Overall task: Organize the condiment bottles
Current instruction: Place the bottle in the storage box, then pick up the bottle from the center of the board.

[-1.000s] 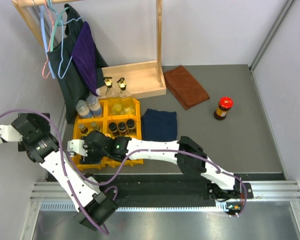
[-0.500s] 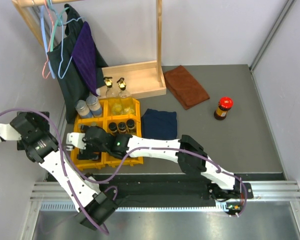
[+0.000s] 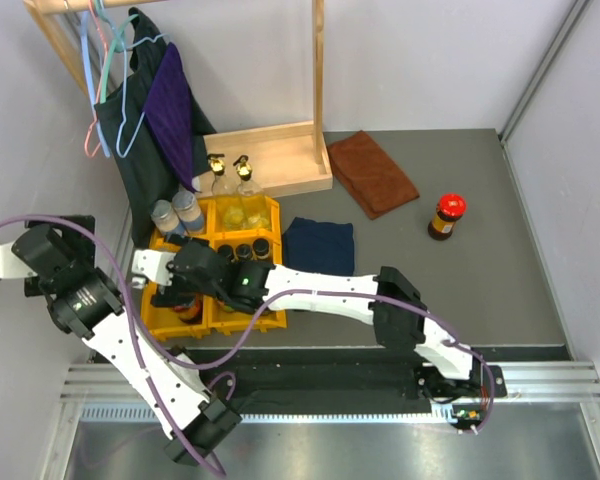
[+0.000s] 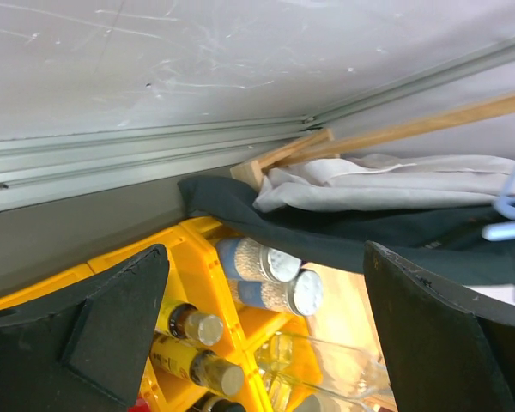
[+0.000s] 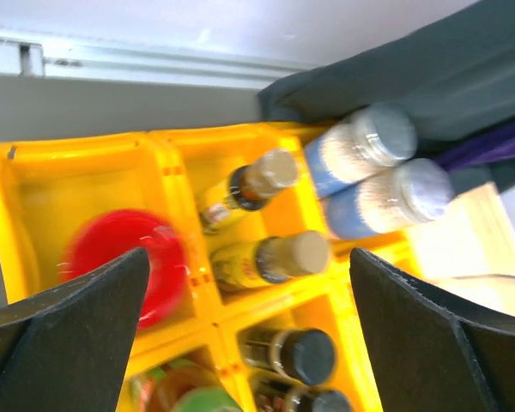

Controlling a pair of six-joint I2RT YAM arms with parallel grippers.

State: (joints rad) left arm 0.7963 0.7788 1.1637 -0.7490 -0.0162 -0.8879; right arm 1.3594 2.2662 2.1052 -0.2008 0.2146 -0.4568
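The right pincer (image 5: 249,257) hangs wide open over the yellow bins (image 5: 167,159) and grips nothing. Below it a red-lidded jar (image 5: 124,262), blurred, sits in the near-left compartment, with two sauce bottles (image 5: 262,219) in the next one beyond. The left pincer (image 4: 266,283) is also spread wide and empty, off to the left. A lone jar (image 3: 447,215) stands on the bench (image 3: 500,290), far right.
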